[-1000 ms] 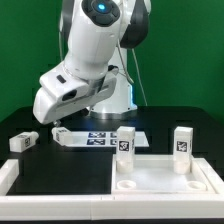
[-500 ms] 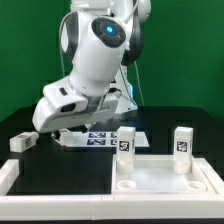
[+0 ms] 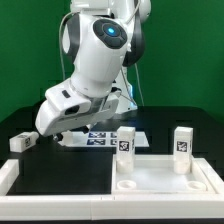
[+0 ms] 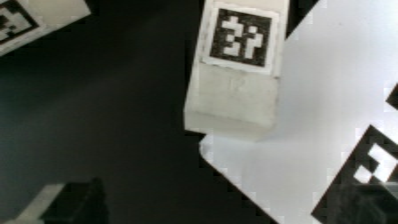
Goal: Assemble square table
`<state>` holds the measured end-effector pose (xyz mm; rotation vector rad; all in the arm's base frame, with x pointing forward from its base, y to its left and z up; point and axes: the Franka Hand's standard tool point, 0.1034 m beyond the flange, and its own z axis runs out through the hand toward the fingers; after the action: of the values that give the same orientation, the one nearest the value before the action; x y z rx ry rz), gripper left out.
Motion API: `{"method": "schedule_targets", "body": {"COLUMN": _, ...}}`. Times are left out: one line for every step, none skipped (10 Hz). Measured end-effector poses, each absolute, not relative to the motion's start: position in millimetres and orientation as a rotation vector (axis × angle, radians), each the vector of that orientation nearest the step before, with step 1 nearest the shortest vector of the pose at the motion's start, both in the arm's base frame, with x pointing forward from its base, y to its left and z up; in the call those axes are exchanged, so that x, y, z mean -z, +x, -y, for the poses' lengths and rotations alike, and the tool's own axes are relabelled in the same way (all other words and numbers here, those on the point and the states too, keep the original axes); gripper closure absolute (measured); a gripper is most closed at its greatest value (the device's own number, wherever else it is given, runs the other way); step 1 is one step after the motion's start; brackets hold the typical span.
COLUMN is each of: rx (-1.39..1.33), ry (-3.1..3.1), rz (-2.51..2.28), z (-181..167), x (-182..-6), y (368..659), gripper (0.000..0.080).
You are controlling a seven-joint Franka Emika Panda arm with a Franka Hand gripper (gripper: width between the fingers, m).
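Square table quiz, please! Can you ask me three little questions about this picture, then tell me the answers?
1. How many legs stand upright at the far edge of the square top?
2. True or false: the leg at the exterior view's left stands upright.
3. Where is the marker board? A: on the square top. B: flat on the black table. C: in the jaws.
Key: 1. two; 2. false; 3. B.

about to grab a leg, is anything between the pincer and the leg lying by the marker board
Nothing visible does. The pincer hangs over the lying leg at the edge of the marker board, with only open space between. The other loose leg lies apart, towards the exterior view's left.
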<state>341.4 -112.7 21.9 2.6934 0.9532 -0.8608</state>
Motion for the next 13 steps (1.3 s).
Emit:
{"method": "schedule_targets", "body": {"rx": 0.883, "ry": 2.670, "rz": -0.885, "z": 117.1, "x": -18.8, "y": 326.8, "gripper": 0.0150}}
{"method": "schedule_targets", "body": {"rx": 0.892, "ry": 2.705, "rz": -0.930, "z": 122.6, "x": -15.6, "y": 325.5, "gripper": 0.0150}}
{"method": "schedule_targets", "body": {"rx": 0.897, "ry": 2.707, "rz": -0.922, "z": 123.3, "x": -15.7, "y": 325.9, "gripper": 0.0150}}
{"method": "schedule_targets", "body": {"rx": 0.913, "ry": 2.694, "rz": -0.943, "z": 119.3, "x": -14.7, "y": 325.4, "gripper": 0.0150}}
{"method": "schedule_targets", "body": {"rx": 0.912, "ry": 2.698, "rz": -0.954, "z": 118.1, "x": -13.9, "y": 325.6, "gripper": 0.0150}}
{"method": "schedule_targets", "body": {"rx": 0.946, "ry": 2.666, "rz": -0.955, "z": 122.1, "x": -12.1, "y": 323.6, "gripper": 0.0150}}
{"method": "schedule_targets", "body": {"rx": 1.082, "ry": 2.602, "rz": -0.923, "z": 127.9, "x": -14.6, "y": 315.2, "gripper": 0.0150}}
{"method": "schedule_targets", "body": {"rx": 1.145, "ry": 2.531, "rz": -0.921, "z": 132.2, "x": -15.1, "y": 313.7, "gripper": 0.0150}}
{"method": "schedule_targets", "body": {"rx": 1.235, "ry": 2.476, "rz": -0.893, "z": 133.3, "x": -15.7, "y": 307.9, "gripper": 0.0150}}
{"method": "schedule_targets", "body": {"rx": 1.281, "ry": 2.449, "rz": -0.892, "z": 130.9, "x": -11.8, "y": 311.9, "gripper": 0.0150}}
{"method": "schedule_targets", "body": {"rx": 1.258, "ry": 2.458, "rz": -0.922, "z": 128.6, "x": -9.8, "y": 315.2, "gripper": 0.0150}}
{"method": "schedule_targets", "body": {"rx": 1.258, "ry": 2.458, "rz": -0.925, "z": 128.2, "x": -9.9, "y": 314.3, "gripper": 0.0150}}
{"method": "schedule_targets", "body": {"rx": 1.259, "ry": 2.456, "rz": -0.934, "z": 127.4, "x": -9.2, "y": 314.7, "gripper": 0.0150}}
